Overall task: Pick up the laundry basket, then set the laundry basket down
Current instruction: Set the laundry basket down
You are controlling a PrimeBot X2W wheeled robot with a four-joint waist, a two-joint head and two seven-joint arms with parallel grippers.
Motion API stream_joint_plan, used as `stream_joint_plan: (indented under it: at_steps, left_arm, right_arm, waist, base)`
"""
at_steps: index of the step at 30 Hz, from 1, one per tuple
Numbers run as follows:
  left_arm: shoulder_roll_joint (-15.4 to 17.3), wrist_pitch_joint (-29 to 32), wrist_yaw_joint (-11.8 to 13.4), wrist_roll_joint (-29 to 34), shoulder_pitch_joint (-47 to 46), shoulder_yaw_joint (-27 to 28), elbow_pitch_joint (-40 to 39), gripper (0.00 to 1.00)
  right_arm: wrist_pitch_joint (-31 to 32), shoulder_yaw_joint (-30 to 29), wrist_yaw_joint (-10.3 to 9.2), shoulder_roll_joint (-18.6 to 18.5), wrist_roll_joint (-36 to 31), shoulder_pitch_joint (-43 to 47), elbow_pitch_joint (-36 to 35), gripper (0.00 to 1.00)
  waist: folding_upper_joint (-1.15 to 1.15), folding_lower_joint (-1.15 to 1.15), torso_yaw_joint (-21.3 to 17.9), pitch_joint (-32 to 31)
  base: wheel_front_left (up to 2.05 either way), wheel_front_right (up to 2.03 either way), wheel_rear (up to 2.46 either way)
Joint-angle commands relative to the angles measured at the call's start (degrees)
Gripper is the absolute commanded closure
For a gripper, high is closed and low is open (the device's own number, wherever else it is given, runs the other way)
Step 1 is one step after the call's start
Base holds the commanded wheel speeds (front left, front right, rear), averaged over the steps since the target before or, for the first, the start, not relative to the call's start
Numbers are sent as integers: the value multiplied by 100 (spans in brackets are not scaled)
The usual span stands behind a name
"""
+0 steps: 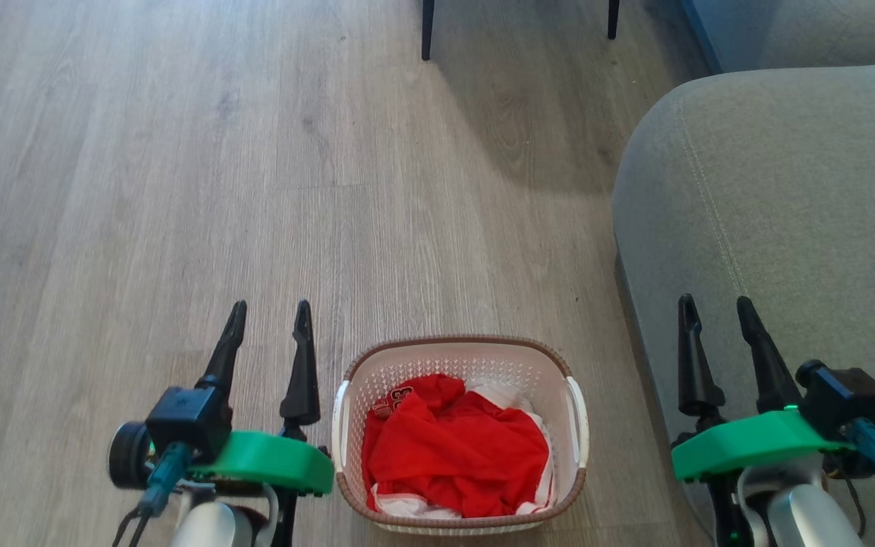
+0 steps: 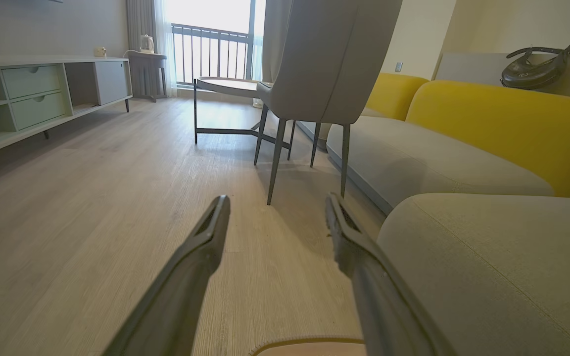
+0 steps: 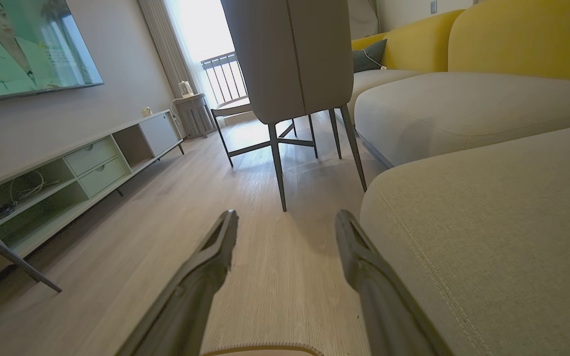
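The laundry basket, white and perforated with a brown rim, stands on the wood floor at the bottom middle of the head view, with red and white clothes piled inside. My left gripper hangs open just left of the basket, apart from it, nothing between its fingers. Over the sofa's edge, right of the basket, my right gripper is open and empty too. A sliver of the basket rim peeks in at the bottom of the left wrist view, and another sliver of rim in the right wrist view.
A grey sofa fills the right side, with yellow backrests. A grey chair on thin dark legs stands ahead, a small table behind it. A low cabinet runs along the left wall. Open floor lies ahead and left.
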Motion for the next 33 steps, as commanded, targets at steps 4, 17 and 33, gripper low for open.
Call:
stream_joint_plan:
  at_steps: [4,17,33]
  left_arm:
    - [-33,-36,-17,-21,-159,182,-209,0]
    - [-33,-36,-27,-145,-168,179,-234,0]
    - [-33,-36,1,-295,-155,197,-174,0]
  right_arm:
    - [-69,144,40,-1,39,-206,-149,0]
    - [-69,168,40,-1,-11,-227,-178,0]
    - [-69,193,40,-1,-136,-234,-204,0]
  waist:
    - [0,0,-7,13]
    - [0,0,4,31]
    - [0,0,18,17]
  base:
    - [0,0,0]
    - [0,0,0]
    - [0,0,0]
